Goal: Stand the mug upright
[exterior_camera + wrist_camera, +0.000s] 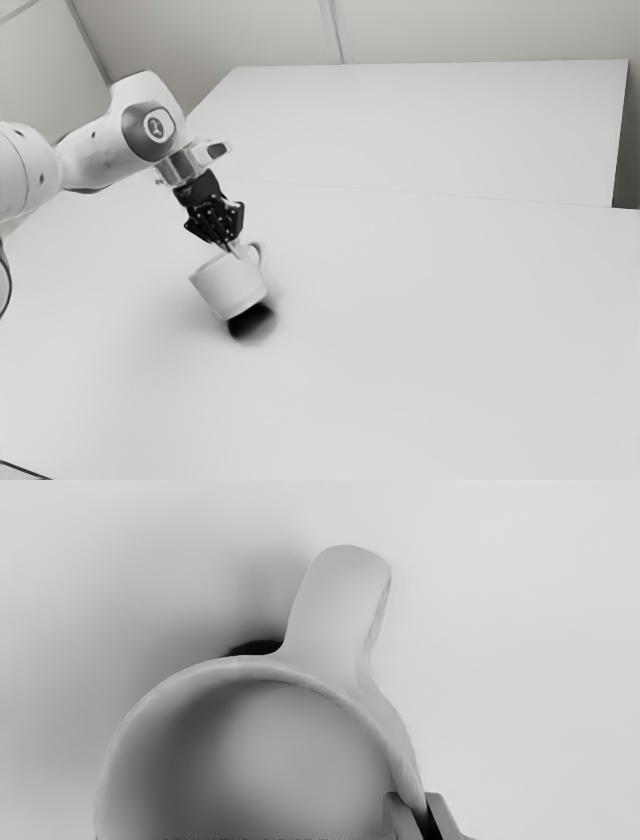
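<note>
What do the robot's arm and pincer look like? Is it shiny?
The arm is white, smooth and rounded, with a dark grey cap bearing a little round badge. It looks slightly glossy. The pincer is mostly black, with small pale dots.

One mug (226, 288) with one handle (263, 254) left of centre, one arm (95, 160) upper left, one gripper (234, 248), two fingers (443, 816), two tabletops (430, 350)
</note>
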You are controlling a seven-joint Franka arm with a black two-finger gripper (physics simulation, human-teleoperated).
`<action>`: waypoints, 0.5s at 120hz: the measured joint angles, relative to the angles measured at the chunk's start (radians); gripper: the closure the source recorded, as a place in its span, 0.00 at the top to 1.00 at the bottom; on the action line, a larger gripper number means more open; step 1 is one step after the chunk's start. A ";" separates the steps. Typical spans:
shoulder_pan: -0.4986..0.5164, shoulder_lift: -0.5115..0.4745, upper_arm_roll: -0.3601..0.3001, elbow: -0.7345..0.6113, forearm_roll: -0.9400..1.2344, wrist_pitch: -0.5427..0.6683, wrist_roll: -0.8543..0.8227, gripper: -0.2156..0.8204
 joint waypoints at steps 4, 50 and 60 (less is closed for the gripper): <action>-0.005 -0.010 -0.014 -0.002 0.055 0.019 -0.010 0.03; -0.057 -0.016 -0.052 -0.065 0.373 0.203 -0.159 0.03; -0.068 -0.003 -0.052 -0.072 0.383 0.221 -0.190 0.03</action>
